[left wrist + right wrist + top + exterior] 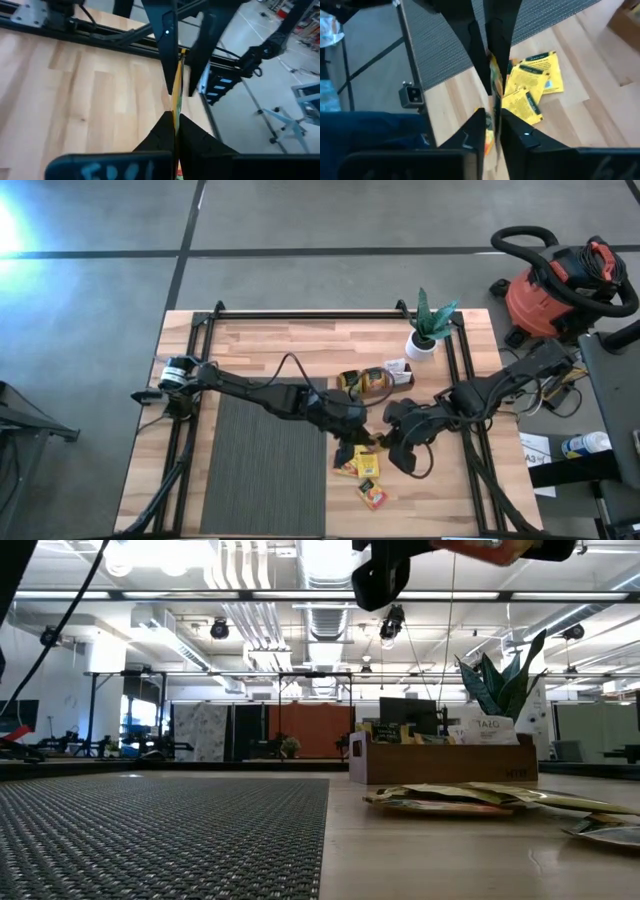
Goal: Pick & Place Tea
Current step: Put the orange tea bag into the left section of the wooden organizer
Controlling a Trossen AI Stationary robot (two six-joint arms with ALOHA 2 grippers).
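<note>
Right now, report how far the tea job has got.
Done: some sachets already stand in the wooden tray. In hand: one yellow sachet is pinched edge-on between the left tool and right tool, mid-handover. Left: loose sachets on the table.

The table (300, 345) is a light butcher-block top with a black frame running down both sides. A dark grey ribbed mat (262, 465) covers a big chunk of the left-front part. Near the back right corner there's a small potted plant (425, 332) in a white pot. Just left of it sits a brown wooden tray (375, 383) with tea packets in it. A few loose yellow tea sachets (365, 470) lie on the bare wood, right of the mat's edge.
</note>
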